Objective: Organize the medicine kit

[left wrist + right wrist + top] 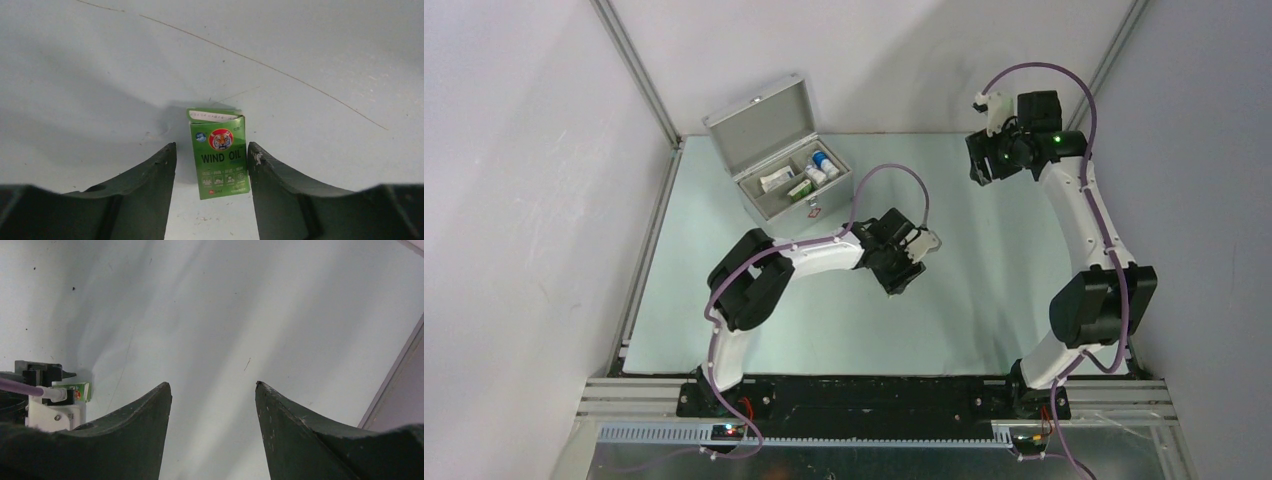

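Note:
The medicine kit (792, 187), a silver case, stands open at the back left with its lid (759, 125) tilted up. It holds white bottles with blue caps (824, 164) and small boxes (777, 181). A green "WIND OIL" box (220, 154) rests on the table between the fingers of my left gripper (212, 147). That gripper is open: the right finger (280, 190) is at the box's edge and the left finger (145, 192) stands apart from it. In the top view the left gripper (902, 262) hides the box. My right gripper (212, 385) is open and empty, raised at the back right (980, 168).
The pale green table (984, 300) is bounded by white walls at the left, back and right. In the right wrist view the left arm's wrist (47, 407) and the green box (80, 391) show at the lower left. A wall edge (400, 380) shows at the right.

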Robot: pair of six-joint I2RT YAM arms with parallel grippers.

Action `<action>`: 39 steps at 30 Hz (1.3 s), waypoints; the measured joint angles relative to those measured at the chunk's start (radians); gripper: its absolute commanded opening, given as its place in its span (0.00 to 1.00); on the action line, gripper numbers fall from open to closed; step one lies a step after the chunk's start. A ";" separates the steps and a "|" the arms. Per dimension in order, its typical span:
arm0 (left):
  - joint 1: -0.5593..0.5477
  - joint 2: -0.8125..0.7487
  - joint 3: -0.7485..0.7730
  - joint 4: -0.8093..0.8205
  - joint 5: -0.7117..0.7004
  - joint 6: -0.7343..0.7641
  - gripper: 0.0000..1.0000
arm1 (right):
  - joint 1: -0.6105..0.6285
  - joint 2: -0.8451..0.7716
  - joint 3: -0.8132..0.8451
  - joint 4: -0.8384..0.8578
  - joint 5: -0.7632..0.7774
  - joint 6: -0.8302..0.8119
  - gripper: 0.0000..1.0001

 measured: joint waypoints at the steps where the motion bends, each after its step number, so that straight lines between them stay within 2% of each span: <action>1: -0.002 0.001 -0.002 0.010 -0.006 0.000 0.53 | 0.000 0.003 0.000 0.000 -0.001 0.000 0.66; 4: -0.004 0.002 -0.014 0.045 -0.019 0.001 0.42 | -0.001 0.019 0.005 -0.001 -0.001 0.000 0.66; 9: 0.004 0.002 -0.022 0.075 -0.021 0.002 0.32 | -0.001 0.039 0.008 -0.002 -0.001 0.000 0.66; 17: 0.079 -0.031 -0.033 0.063 0.079 -0.018 0.30 | -0.003 0.042 0.013 -0.003 0.000 -0.001 0.66; 28: 0.231 -0.267 0.011 0.027 0.159 -0.002 0.30 | -0.003 0.092 0.086 -0.019 0.000 -0.003 0.66; 32: 0.333 -0.298 0.089 -0.019 0.124 0.070 0.32 | 0.011 0.122 0.120 -0.016 -0.001 -0.005 0.66; 39: 0.478 -0.310 0.160 -0.124 0.008 0.287 0.32 | 0.078 0.159 0.172 -0.014 0.002 -0.032 0.66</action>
